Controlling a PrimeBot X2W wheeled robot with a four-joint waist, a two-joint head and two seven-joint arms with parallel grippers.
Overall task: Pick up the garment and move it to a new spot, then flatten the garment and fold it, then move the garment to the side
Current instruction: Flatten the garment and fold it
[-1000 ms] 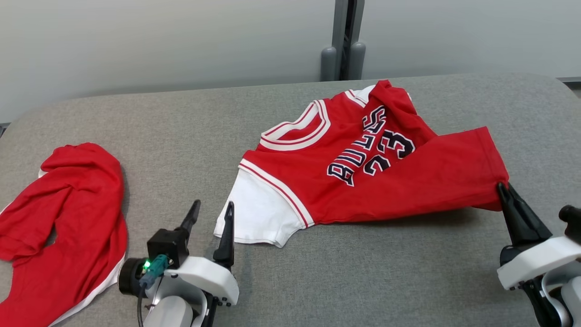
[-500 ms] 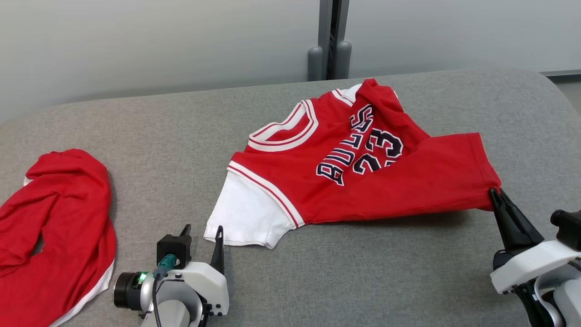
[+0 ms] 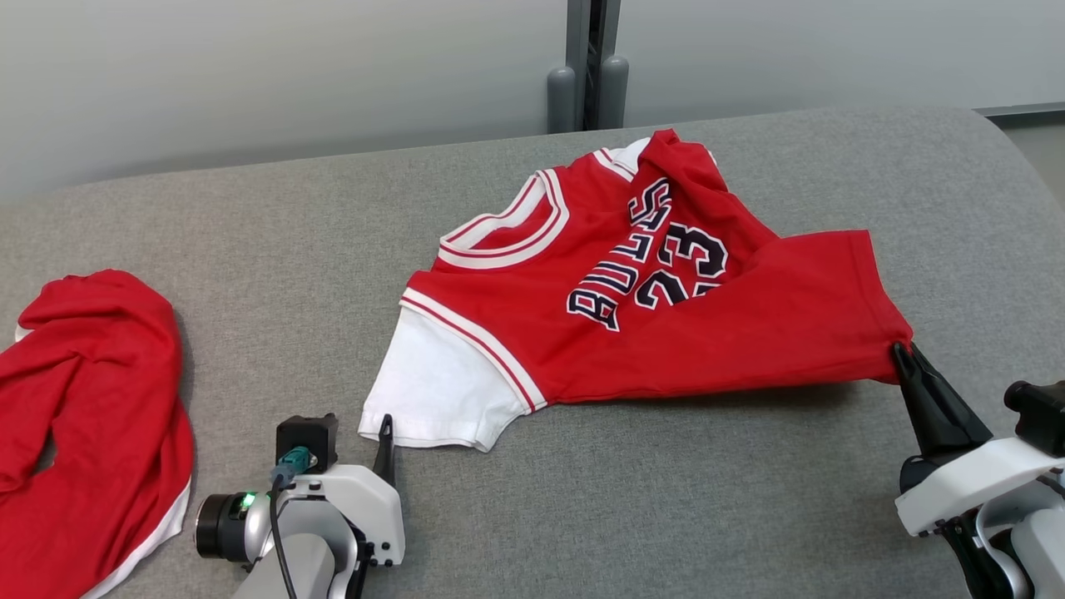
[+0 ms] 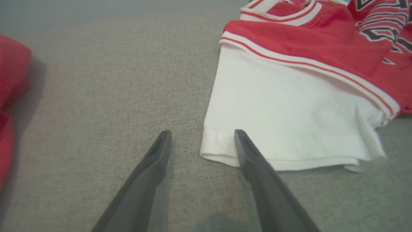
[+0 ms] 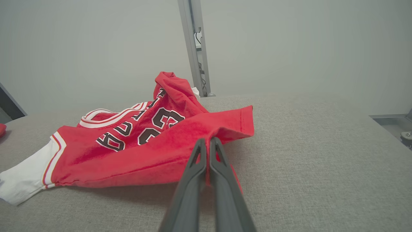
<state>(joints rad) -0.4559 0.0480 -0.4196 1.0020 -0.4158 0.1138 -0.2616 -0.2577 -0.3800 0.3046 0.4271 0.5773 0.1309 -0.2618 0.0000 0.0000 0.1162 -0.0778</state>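
My right gripper [image 5: 206, 140] is clamped tight on the near right corner of the jersey's [image 3: 666, 324] red hem, and that corner seems slightly raised off the grey table [image 3: 666, 516]. My left gripper [image 4: 201, 134] is spread wide and holds nothing. Its fingers straddle the near left corner of the white sleeve [image 4: 289, 116], one finger over the cloth's edge and the other over bare table.

The jersey lies rumpled in the middle of the table, with its far right part bunched over the lettering. I judge the step in hand to be taking a second hold for flattening. To do it well, I should:

- go in low so one finger slips under the sleeve hem;
- catch both layers and close firmly;
- draw left evenly against my right hold, well short of the other red garment [image 3: 91, 399] on the left.
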